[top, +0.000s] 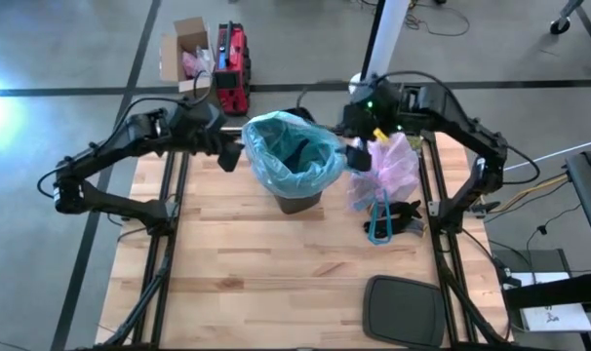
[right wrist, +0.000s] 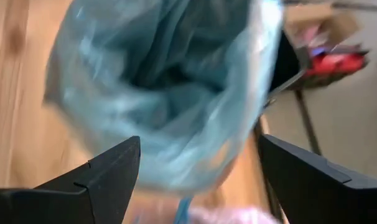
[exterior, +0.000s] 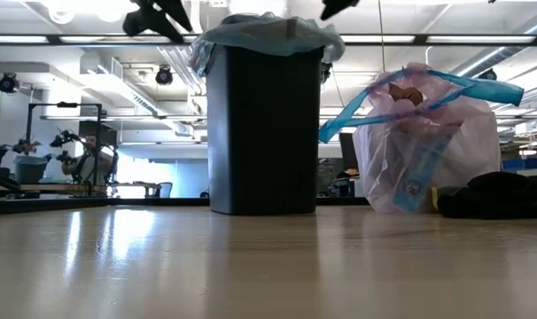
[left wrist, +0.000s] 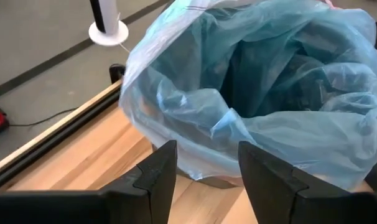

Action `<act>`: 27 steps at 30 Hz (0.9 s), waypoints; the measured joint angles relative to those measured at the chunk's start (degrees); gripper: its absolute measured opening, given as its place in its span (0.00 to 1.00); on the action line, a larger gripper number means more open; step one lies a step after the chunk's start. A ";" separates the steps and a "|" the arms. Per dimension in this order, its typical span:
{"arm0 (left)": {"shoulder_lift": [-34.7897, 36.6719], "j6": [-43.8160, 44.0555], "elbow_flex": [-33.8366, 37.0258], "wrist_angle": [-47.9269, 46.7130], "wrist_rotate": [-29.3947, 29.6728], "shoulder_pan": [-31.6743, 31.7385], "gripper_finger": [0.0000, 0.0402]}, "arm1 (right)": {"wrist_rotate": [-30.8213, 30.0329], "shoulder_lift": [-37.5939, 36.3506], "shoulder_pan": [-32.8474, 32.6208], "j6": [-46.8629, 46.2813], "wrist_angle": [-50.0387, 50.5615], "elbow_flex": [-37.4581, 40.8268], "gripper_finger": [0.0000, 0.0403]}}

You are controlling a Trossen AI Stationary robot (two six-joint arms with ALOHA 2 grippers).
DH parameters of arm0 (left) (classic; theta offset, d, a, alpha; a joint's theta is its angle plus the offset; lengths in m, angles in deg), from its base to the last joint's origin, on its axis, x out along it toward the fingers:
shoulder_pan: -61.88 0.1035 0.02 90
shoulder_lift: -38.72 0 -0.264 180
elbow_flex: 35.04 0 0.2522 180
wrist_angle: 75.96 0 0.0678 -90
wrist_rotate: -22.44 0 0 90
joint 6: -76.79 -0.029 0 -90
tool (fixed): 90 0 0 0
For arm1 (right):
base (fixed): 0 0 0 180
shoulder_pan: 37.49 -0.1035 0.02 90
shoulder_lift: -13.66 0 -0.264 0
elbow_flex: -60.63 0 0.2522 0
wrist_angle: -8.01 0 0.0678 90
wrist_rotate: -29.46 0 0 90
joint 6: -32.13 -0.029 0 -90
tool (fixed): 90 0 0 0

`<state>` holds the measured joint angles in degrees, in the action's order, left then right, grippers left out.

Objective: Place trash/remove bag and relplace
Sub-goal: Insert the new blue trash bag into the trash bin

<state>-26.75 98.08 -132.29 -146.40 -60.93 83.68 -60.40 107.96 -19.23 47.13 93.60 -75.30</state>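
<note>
1. Where the wooden slatted tabletop nears its far edge, a black plastic bin stands upright, lined with a thin translucent light-blue plastic bag whose top is folded out over the rim.
2. Left gripper: hovers just beside the bin's left rim, fingers apart, nothing between them; blue bag film lies just beyond the tips.
3. Right gripper: hovers at the bin's right rim, fingers spread wide, empty.
4. Filled pale lavender-pink translucent plastic liner with blue drawstring loops: sits on the tabletop just right of the bin, near the right edge; brown scraps show through its top in the low view.
5. Dark crumpled bundle: lies beside the pink liner, by the right edge.
6. Dark flat bin lid: near the tabletop's near right corner.
</note>
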 joint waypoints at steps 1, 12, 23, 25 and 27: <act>-0.03 -0.27 0.03 0.25 -0.01 -0.01 0.39 | -0.19 0.49 0.35 -0.02 -2.90 0.20 0.77; -1.60 0.29 0.74 1.64 0.42 -0.04 0.39 | -6.20 10.34 3.90 4.40 -16.81 1.25 0.71; -3.46 0.89 0.81 2.74 3.03 -0.05 0.36 | -13.21 11.97 10.60 -5.31 -21.22 1.25 0.66; -3.77 0.04 0.81 3.36 4.29 0.03 0.36 | -13.01 12.71 11.58 -6.73 -21.15 1.27 0.65; -4.34 -0.76 0.81 3.89 5.57 0.31 0.36 | -11.04 13.24 12.30 -7.81 -21.09 1.93 0.64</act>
<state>-31.10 97.32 -131.48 -142.51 -55.36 84.00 -71.44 121.20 -6.94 39.32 72.50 -73.36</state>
